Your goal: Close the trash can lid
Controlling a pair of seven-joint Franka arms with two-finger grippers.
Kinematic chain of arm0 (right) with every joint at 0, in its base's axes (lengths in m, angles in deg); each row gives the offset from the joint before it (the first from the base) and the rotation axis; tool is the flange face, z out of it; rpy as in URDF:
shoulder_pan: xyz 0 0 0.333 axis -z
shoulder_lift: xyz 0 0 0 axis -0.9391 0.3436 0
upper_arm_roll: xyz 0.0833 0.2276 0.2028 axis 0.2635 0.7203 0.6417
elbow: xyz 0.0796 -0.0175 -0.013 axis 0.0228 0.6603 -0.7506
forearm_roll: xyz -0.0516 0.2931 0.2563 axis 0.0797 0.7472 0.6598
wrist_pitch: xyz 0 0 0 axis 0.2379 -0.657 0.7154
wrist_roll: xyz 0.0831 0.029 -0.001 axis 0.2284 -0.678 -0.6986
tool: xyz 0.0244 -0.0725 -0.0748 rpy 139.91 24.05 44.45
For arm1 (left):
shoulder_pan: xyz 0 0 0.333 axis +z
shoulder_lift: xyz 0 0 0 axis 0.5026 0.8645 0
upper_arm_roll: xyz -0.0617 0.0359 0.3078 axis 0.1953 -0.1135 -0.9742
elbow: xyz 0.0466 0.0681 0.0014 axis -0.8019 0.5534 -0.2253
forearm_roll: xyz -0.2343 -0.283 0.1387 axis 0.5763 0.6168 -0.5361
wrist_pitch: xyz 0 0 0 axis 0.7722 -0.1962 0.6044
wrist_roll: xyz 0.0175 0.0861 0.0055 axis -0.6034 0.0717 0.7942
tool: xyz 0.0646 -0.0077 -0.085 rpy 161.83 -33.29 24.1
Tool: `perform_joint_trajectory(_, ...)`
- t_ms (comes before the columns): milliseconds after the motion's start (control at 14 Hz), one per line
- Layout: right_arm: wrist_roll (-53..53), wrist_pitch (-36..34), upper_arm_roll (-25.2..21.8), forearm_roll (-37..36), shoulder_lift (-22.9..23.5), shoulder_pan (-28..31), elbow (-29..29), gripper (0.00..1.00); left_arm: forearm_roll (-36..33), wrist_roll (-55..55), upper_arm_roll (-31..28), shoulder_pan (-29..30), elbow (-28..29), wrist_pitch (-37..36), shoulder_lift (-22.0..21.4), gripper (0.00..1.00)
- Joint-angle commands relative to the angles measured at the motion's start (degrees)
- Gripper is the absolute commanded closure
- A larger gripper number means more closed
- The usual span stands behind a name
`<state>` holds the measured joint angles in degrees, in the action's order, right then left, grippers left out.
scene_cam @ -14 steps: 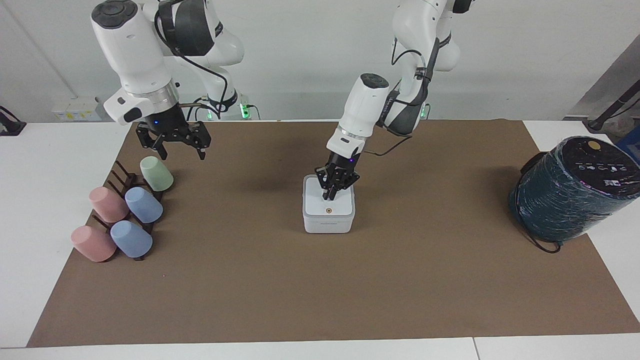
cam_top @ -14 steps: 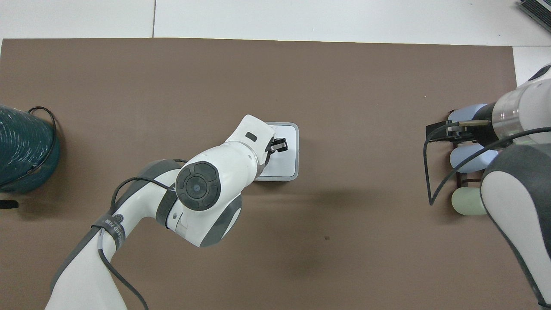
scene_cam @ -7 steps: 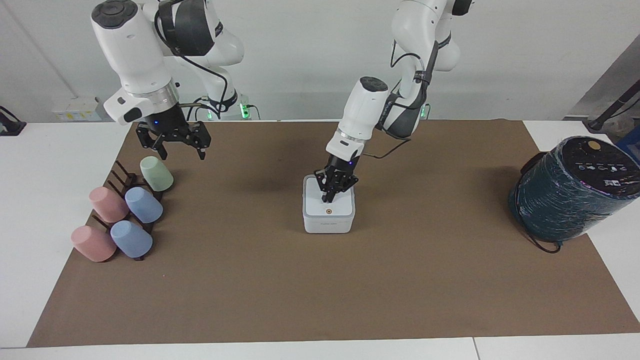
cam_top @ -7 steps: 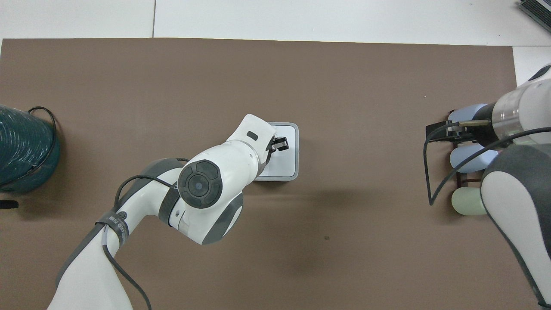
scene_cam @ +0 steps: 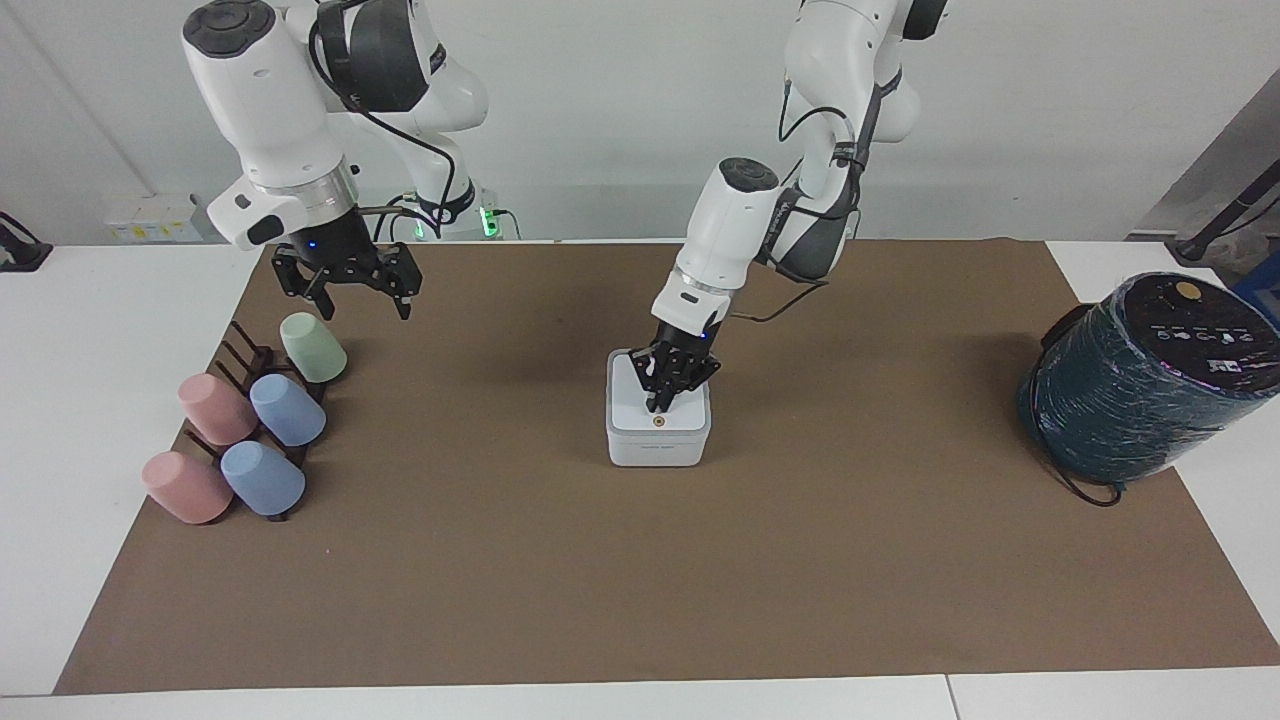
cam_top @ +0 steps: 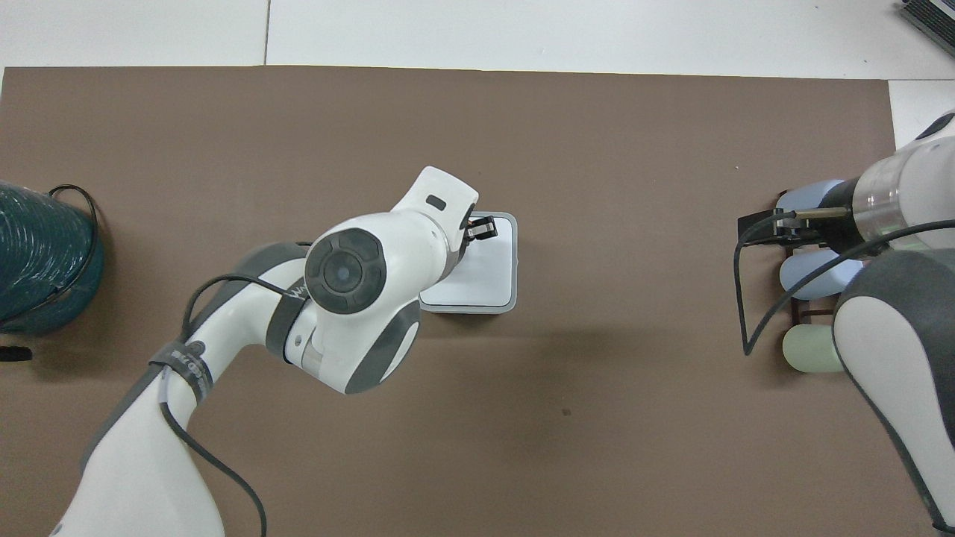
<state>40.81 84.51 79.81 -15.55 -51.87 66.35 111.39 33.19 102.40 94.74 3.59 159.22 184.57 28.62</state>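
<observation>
The small white trash can (scene_cam: 657, 447) stands in the middle of the brown mat; it also shows in the overhead view (cam_top: 489, 287). Its white lid (scene_cam: 682, 412) lies flat on the can, the orange-red dot (scene_cam: 658, 421) facing up. My left gripper (scene_cam: 654, 405) is shut and tilted down, its fingertips resting on the lid just on the robots' side of the dot; it also shows in the overhead view (cam_top: 485, 227). My right gripper (scene_cam: 350, 298) is open and empty, waiting in the air over the green cup (scene_cam: 313, 347).
Several pastel cups lie on a dark rack (scene_cam: 240, 352) at the right arm's end of the mat, pink (scene_cam: 186, 487) and blue (scene_cam: 263, 478) among them. A large dark teal wrapped cylinder (scene_cam: 1140, 380) stands at the left arm's end, a black cable beside it.
My left gripper has slid a little along the lid toward the orange-red dot, its arm leaning farther over the can. The lid stays flat. The right arm has not moved.
</observation>
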Motion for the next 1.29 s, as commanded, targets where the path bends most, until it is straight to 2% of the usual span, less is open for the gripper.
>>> perform_joint_trajectory(0,-1.5,-0.5,0.4,0.1,-1.4,0.8,1.3,0.0,0.0,-2.9,0.1,4.1,-11.4,-14.3,1.0,0.79)
perform_joint_trajectory(286,-1.5,-0.5,0.4,0.1,-1.4,0.8,1.3,0.0,-0.4,-9.6,-0.4,8.4,-15.9,-28.2,-0.4,0.77)
perform_joint_trajectory(357,-1.5,-0.5,0.4,0.2,-1.4,0.8,1.3,0.0,-0.8,-13.7,-0.5,10.3,-15.9,-31.2,-1.7,0.75)
perform_joint_trajectory(429,-1.5,-0.5,0.4,0.1,-1.4,0.8,1.3,0.0,-0.8,-18.7,-0.5,12.9,-15.9,-34.1,-3.4,0.69)
perform_joint_trajectory(571,-1.5,-0.5,0.4,0.1,-1.4,0.8,1.3,0.0,-0.9,-28.2,-0.6,18.5,-15.9,-39.7,-5.5,0.67)
perform_joint_trajectory(643,-1.5,-0.5,0.4,0.2,-1.4,0.8,1.3,0.0,-0.9,-31.3,-0.5,21.1,-15.8,-41.3,-6.9,0.59)
perform_joint_trajectory(714,-1.5,-0.5,0.4,0.1,-1.4,0.8,1.3,0.0,-1.0,-33.7,-0.5,23.0,-15.8,-42.6,-7.5,0.55)
perform_joint_trajectory(857,-1.5,-0.5,0.4,0.2,-1.4,0.8,1.3,0.0,-4.8,-39.2,-0.7,25.0,-15.8,-45.1,-8.4,0.35)
perform_joint_trajectory(929,-1.5,-0.5,0.4,0.1,-1.4,0.8,1.3,0.0,-6.2,-41.8,-0.8,25.1,-15.7,-46.5,-9.1,0.34)
perform_joint_trajectory(1000,-1.5,-0.5,0.4,0.2,-1.4,0.8,1.3,0.0,-6.5,-42.6,-0.8,25.3,-15.7,-47.2,-9.7,0.28)
perform_joint_trajectory(1143,-1.5,-0.5,0.4,0.1,-1.4,0.8,1.3,0.0,-6.6,-42.7,-0.8,25.8,-15.7,-46.7,-10.3,0.0)
perform_joint_trajectory(1214,-1.5,-0.5,0.4,0.2,-1.4,0.8,1.4,0.0,-6.6,-43.0,-0.7,25.8,-15.7,-46.0,-10.3,0.0)
